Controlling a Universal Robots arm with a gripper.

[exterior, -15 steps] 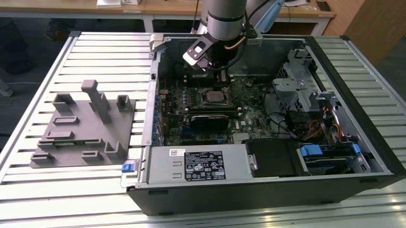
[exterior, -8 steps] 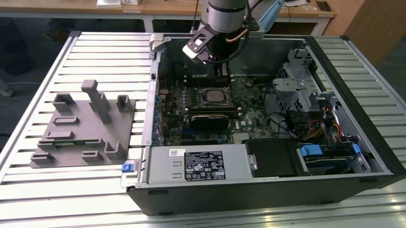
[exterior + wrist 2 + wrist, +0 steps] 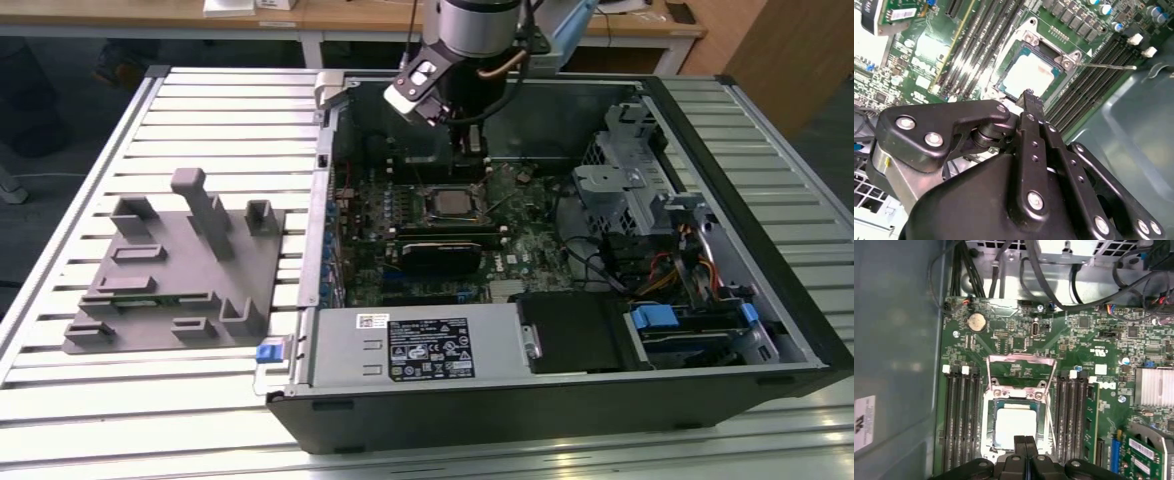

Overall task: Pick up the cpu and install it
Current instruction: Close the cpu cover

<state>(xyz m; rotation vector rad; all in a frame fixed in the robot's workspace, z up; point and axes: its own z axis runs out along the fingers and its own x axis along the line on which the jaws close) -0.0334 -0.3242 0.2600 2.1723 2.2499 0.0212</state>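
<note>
Pinched closed and empty, claw point(image 3: 1024, 440) hangs over cpu point(image 3: 1015, 425) seated in case's point(image 3: 561, 412) socket point(image 3: 986, 420).

The gripper point(image 3: 1024, 440) has its jaws pressed together, tips at the edge of the cpu point(image 3: 1014, 424), which seems seated in its socket point(image 3: 988, 425). Beyond it the hinged frame point(image 3: 1021, 371) stands open, with memory slots point(image 3: 961, 415) flanking the jaws.

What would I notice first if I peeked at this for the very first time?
First, the big open computer case on the slatted table, its green board on show. The black end effector, shut, hangs over the silvery cpu sitting in its socket, whose metal frame is flipped open. A grey block with upright posts lies at the exterior view's left.
</note>
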